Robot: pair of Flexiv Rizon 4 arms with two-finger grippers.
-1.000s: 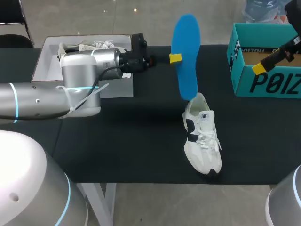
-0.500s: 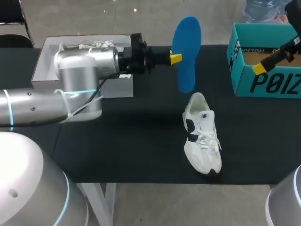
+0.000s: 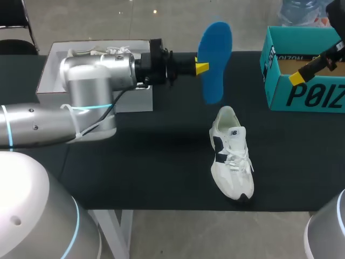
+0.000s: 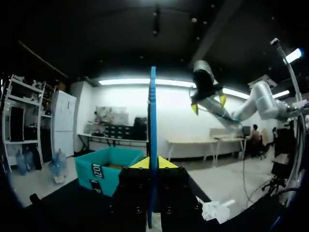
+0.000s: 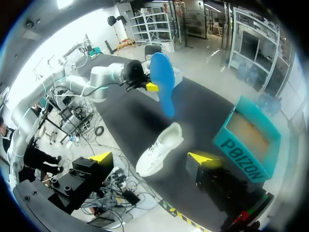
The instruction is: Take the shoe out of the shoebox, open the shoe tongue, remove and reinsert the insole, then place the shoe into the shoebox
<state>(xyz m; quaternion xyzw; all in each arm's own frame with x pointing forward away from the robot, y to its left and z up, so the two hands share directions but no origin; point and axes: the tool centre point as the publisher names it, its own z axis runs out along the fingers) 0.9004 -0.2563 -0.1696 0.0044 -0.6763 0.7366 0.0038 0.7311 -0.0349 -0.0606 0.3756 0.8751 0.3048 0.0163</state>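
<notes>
The left gripper (image 3: 201, 67) is clamped on the blue insole (image 3: 214, 54), holding it on edge at upper centre, clear of the white shoe (image 3: 230, 156) lying lower centre, probably so it can be slid back in. The right gripper (image 5: 152, 157) is spread wide and empty by the teal shoebox (image 3: 302, 89), upper right.

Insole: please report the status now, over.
Left gripper shut on insole, upright in air near shoe. Right gripper open, near shoebox. Nothing between insole and shoe.
</notes>
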